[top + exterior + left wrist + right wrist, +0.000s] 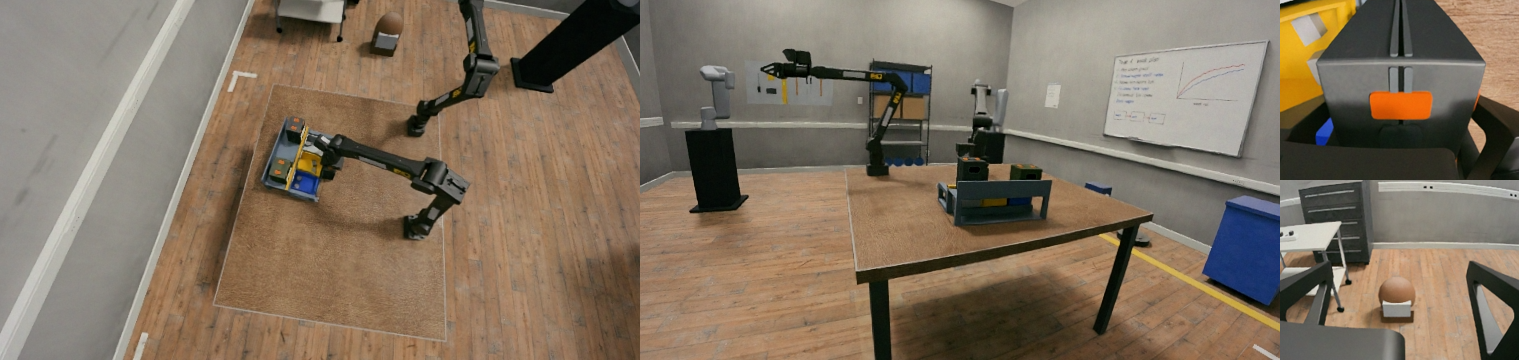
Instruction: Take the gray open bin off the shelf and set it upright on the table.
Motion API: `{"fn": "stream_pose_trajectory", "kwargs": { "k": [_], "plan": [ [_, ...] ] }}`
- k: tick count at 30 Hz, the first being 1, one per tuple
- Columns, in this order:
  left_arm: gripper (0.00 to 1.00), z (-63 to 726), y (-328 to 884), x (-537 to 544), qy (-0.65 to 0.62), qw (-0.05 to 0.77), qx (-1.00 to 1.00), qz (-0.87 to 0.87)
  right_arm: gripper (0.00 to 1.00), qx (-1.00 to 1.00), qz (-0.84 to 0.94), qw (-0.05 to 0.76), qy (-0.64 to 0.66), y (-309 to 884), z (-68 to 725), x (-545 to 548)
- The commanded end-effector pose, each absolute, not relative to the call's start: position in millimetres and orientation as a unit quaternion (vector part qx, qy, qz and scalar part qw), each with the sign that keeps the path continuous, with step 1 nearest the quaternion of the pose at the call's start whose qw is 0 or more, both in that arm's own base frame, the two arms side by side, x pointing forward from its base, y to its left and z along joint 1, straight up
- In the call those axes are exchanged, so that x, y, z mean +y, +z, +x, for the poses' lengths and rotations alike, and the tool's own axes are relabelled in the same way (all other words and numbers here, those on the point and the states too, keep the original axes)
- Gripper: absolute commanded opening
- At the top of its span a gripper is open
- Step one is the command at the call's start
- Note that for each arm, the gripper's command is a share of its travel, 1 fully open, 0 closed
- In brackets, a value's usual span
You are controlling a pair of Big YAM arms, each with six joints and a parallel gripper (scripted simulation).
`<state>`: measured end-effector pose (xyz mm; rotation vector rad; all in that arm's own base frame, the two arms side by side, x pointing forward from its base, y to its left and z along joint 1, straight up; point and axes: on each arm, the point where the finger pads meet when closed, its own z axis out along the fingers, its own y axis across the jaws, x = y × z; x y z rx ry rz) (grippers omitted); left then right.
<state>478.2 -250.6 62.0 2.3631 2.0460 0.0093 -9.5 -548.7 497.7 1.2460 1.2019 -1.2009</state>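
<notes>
The blue-gray shelf (286, 148) (1004, 188) stands on the table. In it are the gray bin (311, 147), partly hidden by the left arm, the yellow bin (311, 159) (1298, 52) with gray parts, and the blue bin (306, 185) (1325, 132). My left gripper (1400, 88) is shut on a dark gray box with an orange label (1401, 105), beside the open side of the shelf. Whether that box touches the table I cannot tell. My right gripper (763, 70) (1399, 267) is open and empty, away from the shelf.
A dark box (295, 131) (972, 171) and an olive box (278, 171) (1025, 173), both with orange labels, stand on top of the shelf. A yellow rail (296, 162) runs between them and the bins. The left arm reaches over the table (330, 280).
</notes>
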Motion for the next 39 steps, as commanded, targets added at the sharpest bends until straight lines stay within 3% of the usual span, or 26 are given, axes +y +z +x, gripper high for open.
{"fn": "stream_pose_trajectory", "kwargs": {
  "k": [1,39],
  "plan": [
    [0.00,495,110,-266,0.023,0.063,0.646,0.760,1.00,0.494,0.506,0.494,-0.506,501,-14,-545],
    [0.00,490,86,-263,0.014,0.038,0.647,0.761,1.00,0.494,0.506,0.494,-0.506,501,-14,-545]
  ]
}}
